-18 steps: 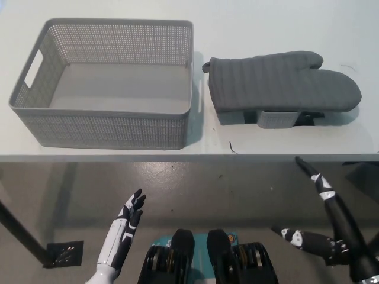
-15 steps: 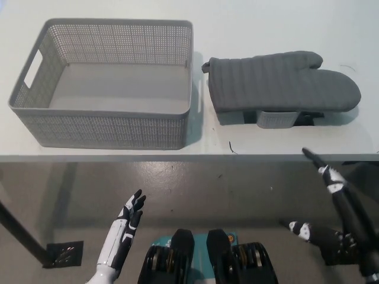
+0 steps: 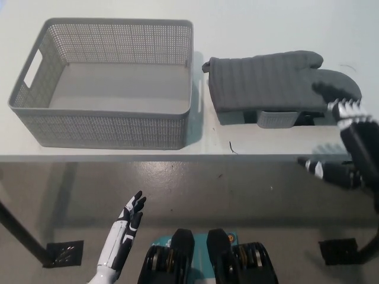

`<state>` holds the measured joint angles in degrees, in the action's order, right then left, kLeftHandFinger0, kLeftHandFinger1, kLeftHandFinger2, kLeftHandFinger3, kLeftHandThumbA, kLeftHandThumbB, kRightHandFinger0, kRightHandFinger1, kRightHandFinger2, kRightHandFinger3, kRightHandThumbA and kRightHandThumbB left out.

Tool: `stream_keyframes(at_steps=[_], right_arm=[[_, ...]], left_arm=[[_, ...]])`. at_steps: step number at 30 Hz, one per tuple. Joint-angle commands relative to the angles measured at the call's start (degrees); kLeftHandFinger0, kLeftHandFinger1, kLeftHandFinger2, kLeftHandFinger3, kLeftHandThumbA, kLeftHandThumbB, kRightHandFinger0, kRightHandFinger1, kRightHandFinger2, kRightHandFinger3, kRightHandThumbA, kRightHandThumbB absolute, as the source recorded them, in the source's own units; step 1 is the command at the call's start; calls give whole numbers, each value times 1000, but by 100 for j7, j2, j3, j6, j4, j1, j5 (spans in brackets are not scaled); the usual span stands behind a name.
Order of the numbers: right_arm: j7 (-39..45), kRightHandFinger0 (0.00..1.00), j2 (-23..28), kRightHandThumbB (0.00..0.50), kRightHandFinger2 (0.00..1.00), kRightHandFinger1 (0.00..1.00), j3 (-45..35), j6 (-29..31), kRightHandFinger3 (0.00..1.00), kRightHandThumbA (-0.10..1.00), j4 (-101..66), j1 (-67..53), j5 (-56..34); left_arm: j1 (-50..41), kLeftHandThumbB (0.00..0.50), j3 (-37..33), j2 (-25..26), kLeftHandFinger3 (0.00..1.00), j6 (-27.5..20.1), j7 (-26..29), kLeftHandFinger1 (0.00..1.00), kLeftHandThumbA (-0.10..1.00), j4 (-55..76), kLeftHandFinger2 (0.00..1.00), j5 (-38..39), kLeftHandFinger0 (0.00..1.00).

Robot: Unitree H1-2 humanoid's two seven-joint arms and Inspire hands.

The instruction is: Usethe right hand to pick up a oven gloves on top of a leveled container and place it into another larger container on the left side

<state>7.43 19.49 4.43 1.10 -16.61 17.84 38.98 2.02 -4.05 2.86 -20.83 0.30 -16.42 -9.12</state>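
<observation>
A dark grey oven glove [image 3: 278, 79] lies flat on a small low grey container [image 3: 277, 119] at the table's right. My black right hand [image 3: 349, 139] is open, raised over the table's front right, its fingertips at the glove's rounded right end. To the left stands a larger grey perforated basket [image 3: 106, 127] with nothing in it. My white left hand [image 3: 125, 228] rests open at the lower left, below the table edge.
The white table [image 3: 278, 145] ends in a front edge across the middle of the view, with grey floor below. A small dark mark lies on the table near the front edge between basket and glove.
My right hand has risen from below the table edge up and right, reaching the glove's right end. The left hand, glove and basket have stayed put.
</observation>
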Motion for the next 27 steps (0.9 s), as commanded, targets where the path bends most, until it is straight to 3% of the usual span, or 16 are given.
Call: stream_keyframes(at_steps=[1,9,27], right_arm=[[236,1000,347,213,1000,1000,91,-720,1000,1000,369,955,1401],[66,1000,319,243,1000,1000,386,-886,1000,1000,1179,1350,1590],[-30,1000,326,261,1000,1000,767,-1073,1000,1000,2134,1776,1710]], left_arm=[[69,158,-44,-19,1000,-589,159,1000,1000,40,1000,-140,1000],[34,156,-47,-18,1000,-610,146,1000,1000,18,1000,-49,1000],[57,140,-44,0,1000,-610,130,1000,1000,16,1000,14,1000]])
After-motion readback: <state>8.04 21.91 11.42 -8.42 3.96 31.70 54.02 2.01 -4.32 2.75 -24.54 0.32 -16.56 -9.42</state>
